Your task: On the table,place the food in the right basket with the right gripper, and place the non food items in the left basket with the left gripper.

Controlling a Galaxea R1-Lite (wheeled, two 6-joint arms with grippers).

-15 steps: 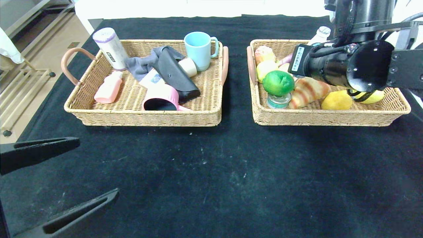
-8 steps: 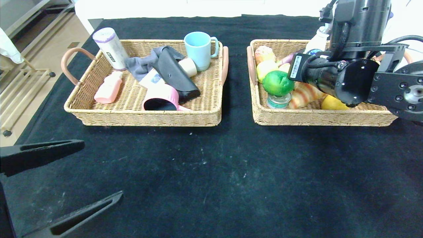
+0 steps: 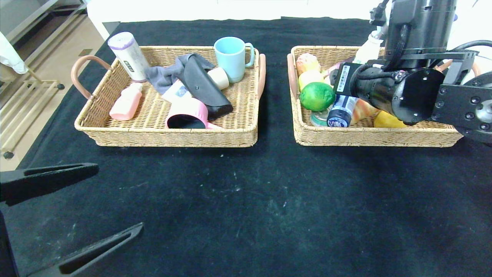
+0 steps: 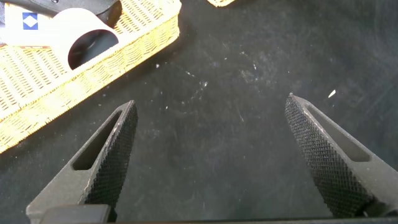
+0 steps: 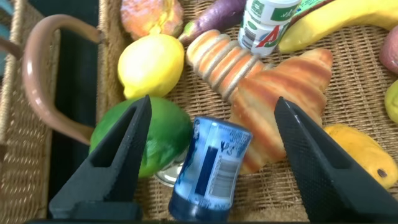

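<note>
the right gripper (image 5: 211, 149) hangs over the near left part of the right woven wicker basket (image 3: 380, 134), at the right of the head frame, its fingers (image 5: 112, 162) spread apart with nothing clamped between them. in the gap between them lies a small blue bottle with a white and blue label (image 5: 210, 168), tilted, resting against the round green lime (image 5: 155, 134) and over a small can whose rim only partly shows. in the head view the same blue bottle (image 3: 340, 111) leans just right of the lime (image 3: 317, 96), near the basket's front wall.

around it in the right wrist view: a yellow lemon (image 5: 151, 65) above the lime, a striped orange croissant-shaped bread (image 5: 280, 93) touching the bottle's side, a white bottle with a green and red label (image 5: 264, 25), a yellow banana (image 5: 348, 15) at the upper right, and a purple vegetable (image 5: 214, 22) at the top. the basket's brown handle (image 5: 43, 74) curves along the left of that frame.

the left gripper (image 4: 211, 149) hovers well above the black cloth worktop (image 3: 246, 200), at the lower left of the head frame, fingers (image 4: 109, 158) wide apart and holding nothing. the left woven wicker basket (image 3: 169, 134) sits at upper left centre, holding a light blue mug (image 3: 231, 57), a pink cup on its side (image 3: 188, 115), a black case (image 3: 205, 90), a grey cloth (image 3: 165, 77), a pink bottle (image 3: 127, 102) and a white cylinder with a purple top (image 3: 127, 54).
</note>
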